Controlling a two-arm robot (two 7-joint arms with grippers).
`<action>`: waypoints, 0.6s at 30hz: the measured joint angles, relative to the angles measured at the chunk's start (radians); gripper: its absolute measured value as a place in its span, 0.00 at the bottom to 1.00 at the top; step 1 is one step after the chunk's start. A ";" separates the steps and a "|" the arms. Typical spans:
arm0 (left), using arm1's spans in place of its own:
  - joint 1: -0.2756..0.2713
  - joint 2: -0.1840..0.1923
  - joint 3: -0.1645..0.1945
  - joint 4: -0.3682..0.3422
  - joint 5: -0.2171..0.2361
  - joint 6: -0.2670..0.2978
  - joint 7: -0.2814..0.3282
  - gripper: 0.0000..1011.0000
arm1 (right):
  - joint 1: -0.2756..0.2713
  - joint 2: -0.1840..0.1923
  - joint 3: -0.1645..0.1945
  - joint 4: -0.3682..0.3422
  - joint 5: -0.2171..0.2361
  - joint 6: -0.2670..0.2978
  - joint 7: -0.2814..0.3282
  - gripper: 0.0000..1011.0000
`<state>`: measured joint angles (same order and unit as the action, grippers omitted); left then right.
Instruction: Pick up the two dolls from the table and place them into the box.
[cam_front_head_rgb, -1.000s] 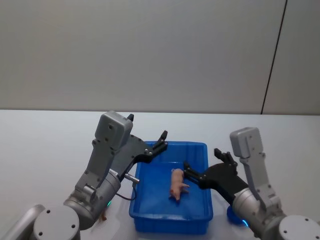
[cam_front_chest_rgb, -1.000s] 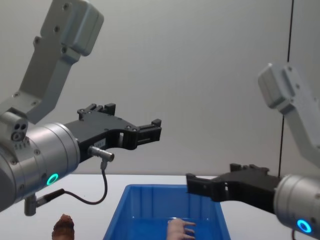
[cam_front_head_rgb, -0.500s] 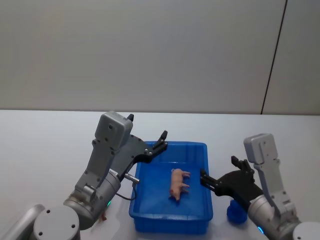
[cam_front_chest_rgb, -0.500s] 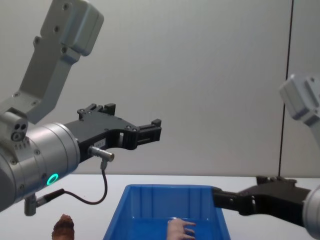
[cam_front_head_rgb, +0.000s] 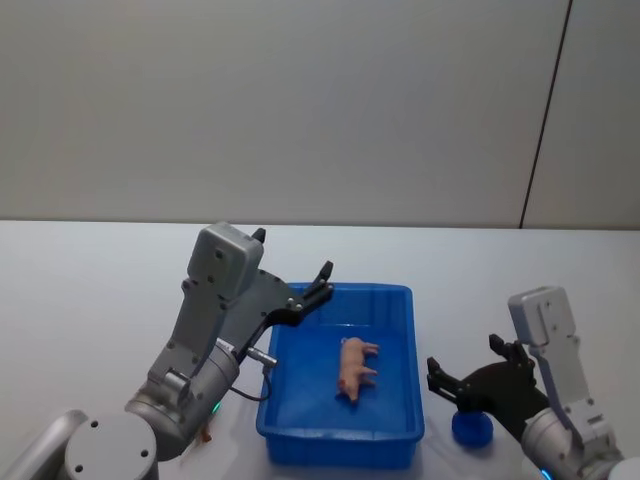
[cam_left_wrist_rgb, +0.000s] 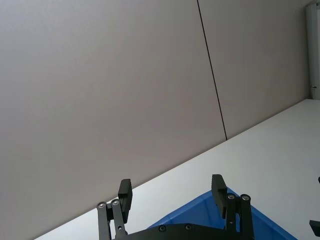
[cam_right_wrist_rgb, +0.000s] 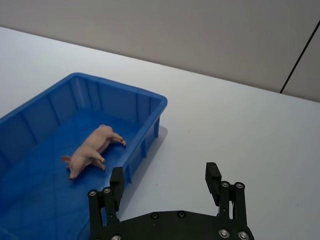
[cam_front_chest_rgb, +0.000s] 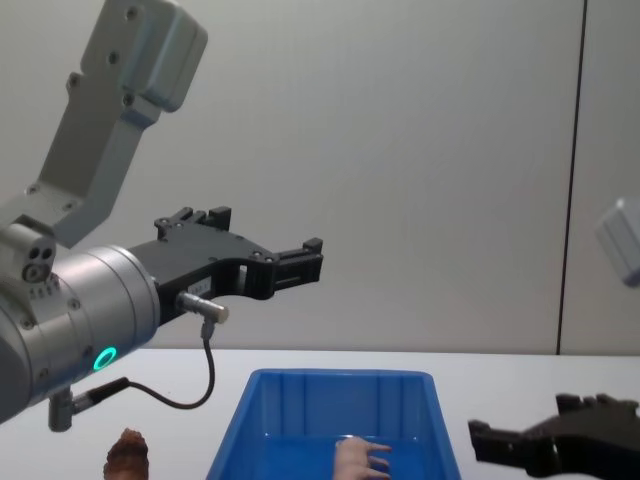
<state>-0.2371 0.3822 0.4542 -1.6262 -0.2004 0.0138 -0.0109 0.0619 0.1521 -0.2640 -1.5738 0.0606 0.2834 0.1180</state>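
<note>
The pale pink doll (cam_front_head_rgb: 355, 367) (cam_right_wrist_rgb: 92, 150) lies on its side on the floor of the blue box (cam_front_head_rgb: 345, 290) (cam_right_wrist_rgb: 150, 97) (cam_front_chest_rgb: 340, 385). The reddish-brown doll (cam_front_chest_rgb: 128, 455) stands on the white table (cam_front_head_rgb: 100, 280) left of the box, mostly hidden behind my left arm in the head view. My left gripper (cam_front_head_rgb: 322, 280) (cam_left_wrist_rgb: 171, 186) hangs open and empty above the box's far left corner. My right gripper (cam_front_head_rgb: 432, 372) (cam_right_wrist_rgb: 165, 175) is open and empty, low over the table just right of the box's right wall.
A small round blue object (cam_front_head_rgb: 470, 428) sits on the table under my right arm, right of the box. A grey wall stands behind the table. Bare tabletop stretches to the left and far side of the box.
My right gripper has drawn back to the right, from over the box beside the pink doll to outside the right wall. The left arm and both dolls stayed still.
</note>
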 joint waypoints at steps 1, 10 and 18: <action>0.000 0.000 0.000 0.000 0.000 0.000 0.000 0.99 | -0.001 0.001 0.001 0.002 0.001 0.000 0.002 0.99; 0.000 0.000 0.000 0.000 0.000 0.000 0.000 0.99 | -0.003 0.017 0.013 0.054 0.016 -0.019 0.052 0.99; 0.000 0.000 0.000 0.000 0.000 0.000 0.000 0.99 | 0.004 0.022 0.015 0.106 0.021 -0.038 0.094 0.99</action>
<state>-0.2372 0.3822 0.4542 -1.6262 -0.2004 0.0138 -0.0109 0.0660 0.1738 -0.2485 -1.4673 0.0816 0.2455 0.2116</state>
